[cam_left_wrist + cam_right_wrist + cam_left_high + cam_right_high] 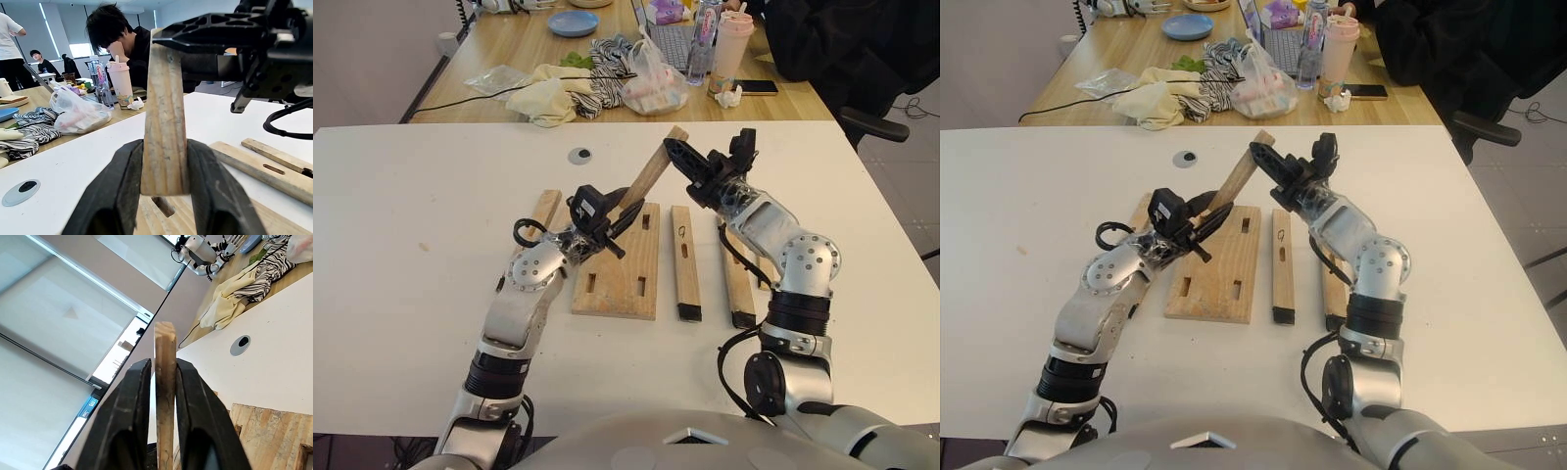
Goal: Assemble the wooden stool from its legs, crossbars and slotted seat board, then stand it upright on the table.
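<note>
Both of our grippers are clamped on one wooden crossbar [654, 168], held tilted above the table [411, 196]. Our left gripper [164, 147] pinches its lower end over the slotted seat board [617, 284], and our right gripper [164, 363] holds the raised far end. The board lies flat. A slotted leg [683, 259] lies just right of it, another leg [737, 289] lies under our right arm, and a third piece [546, 206] lies at the board's left edge.
</note>
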Motion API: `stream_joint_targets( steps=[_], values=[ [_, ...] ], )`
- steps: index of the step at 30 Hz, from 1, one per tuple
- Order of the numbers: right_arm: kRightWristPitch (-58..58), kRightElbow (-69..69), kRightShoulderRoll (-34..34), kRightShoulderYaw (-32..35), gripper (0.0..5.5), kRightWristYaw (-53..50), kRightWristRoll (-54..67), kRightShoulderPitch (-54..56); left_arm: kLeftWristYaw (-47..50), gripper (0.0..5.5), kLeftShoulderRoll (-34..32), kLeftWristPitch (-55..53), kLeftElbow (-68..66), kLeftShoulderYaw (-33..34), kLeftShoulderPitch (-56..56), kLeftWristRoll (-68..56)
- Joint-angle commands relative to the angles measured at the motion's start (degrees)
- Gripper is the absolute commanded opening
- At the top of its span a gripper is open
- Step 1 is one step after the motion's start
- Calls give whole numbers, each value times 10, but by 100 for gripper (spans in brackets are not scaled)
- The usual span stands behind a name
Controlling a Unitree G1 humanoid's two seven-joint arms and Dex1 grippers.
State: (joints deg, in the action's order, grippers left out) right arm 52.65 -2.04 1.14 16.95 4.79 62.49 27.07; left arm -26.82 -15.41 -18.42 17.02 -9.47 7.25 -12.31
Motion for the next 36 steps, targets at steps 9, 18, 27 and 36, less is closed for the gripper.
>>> stream_joint_targets(
  steps=[9, 18, 27, 36],
  values=[
    [-86, -7, -14, -17, 38, -1, -91, -17, 2, 184, -21, -9, -3, 8, 2, 14],
    [-219, 6, -125, 68, 38, -2, -218, -48, 112, 172, 1, -32, -12, 59, -30, 55],
    [-49, -115, -167, 106, 38, -17, -119, -164, 225, 44, 15, 9, -86, 192, -31, 71],
    [-16, -139, -186, 102, 38, -8, -108, -213, 255, 12, 25, 22, -139, 218, -15, 73]
  ],
)
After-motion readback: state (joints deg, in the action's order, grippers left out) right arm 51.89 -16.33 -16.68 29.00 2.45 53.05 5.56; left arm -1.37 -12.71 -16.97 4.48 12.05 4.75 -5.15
